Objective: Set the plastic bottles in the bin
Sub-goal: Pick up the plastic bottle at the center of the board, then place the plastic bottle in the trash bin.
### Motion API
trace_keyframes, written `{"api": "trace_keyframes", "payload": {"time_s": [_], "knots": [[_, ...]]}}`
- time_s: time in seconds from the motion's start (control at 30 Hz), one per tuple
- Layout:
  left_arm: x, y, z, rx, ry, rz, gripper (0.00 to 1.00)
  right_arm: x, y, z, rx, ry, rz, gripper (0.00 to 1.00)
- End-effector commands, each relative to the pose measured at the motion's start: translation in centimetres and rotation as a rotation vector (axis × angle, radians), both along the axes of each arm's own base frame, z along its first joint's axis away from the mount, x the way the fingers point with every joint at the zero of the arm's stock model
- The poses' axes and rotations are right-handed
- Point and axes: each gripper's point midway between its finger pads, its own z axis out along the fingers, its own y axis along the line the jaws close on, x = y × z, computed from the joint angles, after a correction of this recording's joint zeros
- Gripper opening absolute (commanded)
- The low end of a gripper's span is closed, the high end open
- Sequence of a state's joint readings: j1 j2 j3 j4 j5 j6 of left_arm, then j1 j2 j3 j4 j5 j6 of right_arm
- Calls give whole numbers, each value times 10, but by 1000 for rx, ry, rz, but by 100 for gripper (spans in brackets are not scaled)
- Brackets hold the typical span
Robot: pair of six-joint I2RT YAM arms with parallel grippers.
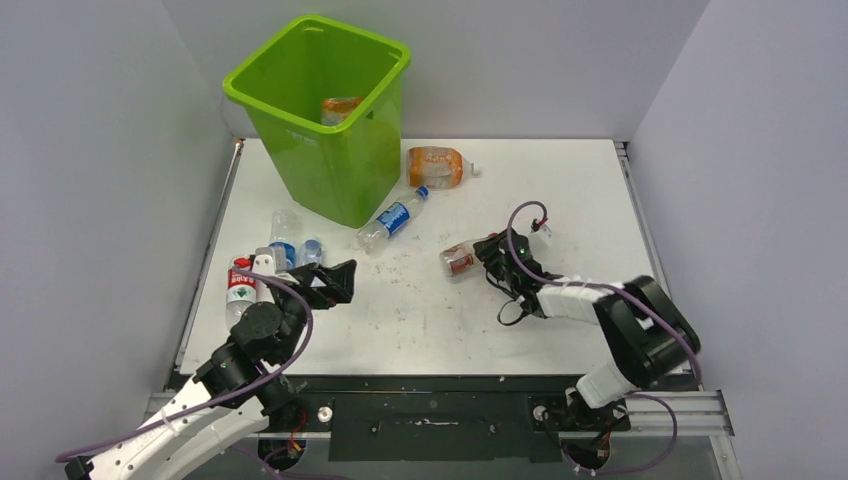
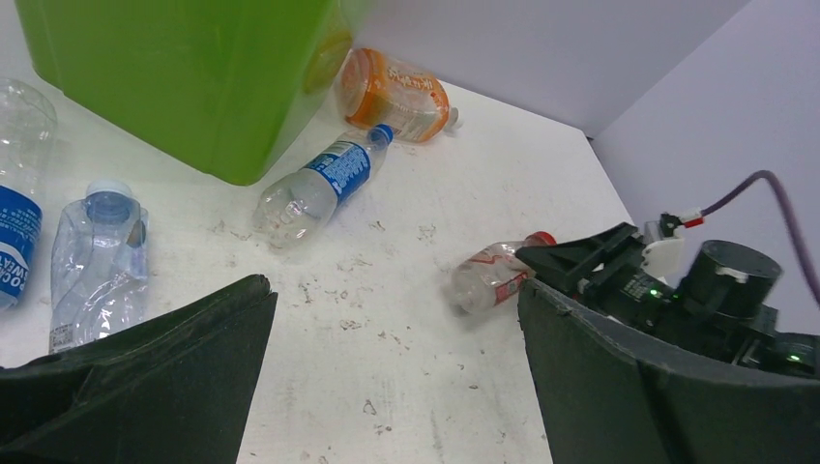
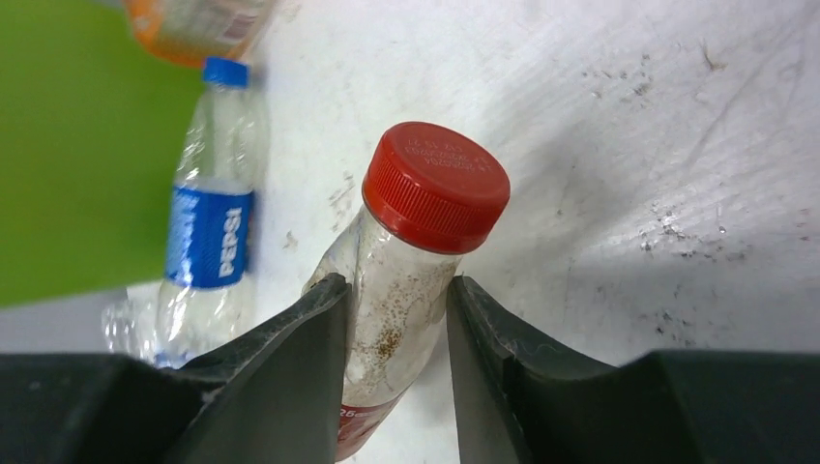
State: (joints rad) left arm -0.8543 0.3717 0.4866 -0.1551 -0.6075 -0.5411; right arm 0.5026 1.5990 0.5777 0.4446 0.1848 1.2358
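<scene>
Red-capped bottle (image 3: pixel 425 193) lies on the desk (image 1: pixel 430 320), well right of the bin (image 1: pixel 330 160), clamped by the right end effector (image 3: pixel 392 290); left end effector (image 1: pixel 335 282) gapes empty, beside further bottles (image 1: pixel 285 245) at the left edge.

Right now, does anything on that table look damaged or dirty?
Yes. On the white table, a clear bottle at the left is crumpled. The red-capped bottle in the right gripper has brown grime inside, and dark specks litter the tabletop.
</scene>
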Motion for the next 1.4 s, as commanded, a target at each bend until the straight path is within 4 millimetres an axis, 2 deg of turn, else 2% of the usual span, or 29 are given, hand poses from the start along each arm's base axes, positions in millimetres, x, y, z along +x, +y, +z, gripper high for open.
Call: {"api": "trace_keyframes", "payload": {"time_s": [0.0,0.07,0.17,0.3,0.37,0.47,0.57,0.87,1.0,1.37], "knots": [[-1,5,11,-14,-27,18,96,-14,-12,60,-183,-183,159,18],[-1,6,11,-10,-27,27,96,-24,-16,84,-246,-246,211,11],[0,9,13,-5,-30,36,96,-43,-15,121,-338,-355,328,5],[-2,-2,16,-42,-34,-12,96,-84,8,160,-365,-537,550,5],[-6,-20,23,-92,-45,-100,96,-110,26,174,-344,-625,676,5],[-18,-56,47,-195,-111,-287,96,-154,53,196,-270,-772,846,5],[-31,-87,66,-262,-172,-455,96,-183,63,215,-199,-873,921,5],[-49,-144,92,-325,-219,-741,96,-216,81,226,-99,-964,1074,5],[-48,-166,88,-282,-160,-817,96,-221,88,229,-103,-981,1120,5],[-44,-184,78,-222,-91,-870,98,-224,97,231,-188,-983,1184,5]]}}
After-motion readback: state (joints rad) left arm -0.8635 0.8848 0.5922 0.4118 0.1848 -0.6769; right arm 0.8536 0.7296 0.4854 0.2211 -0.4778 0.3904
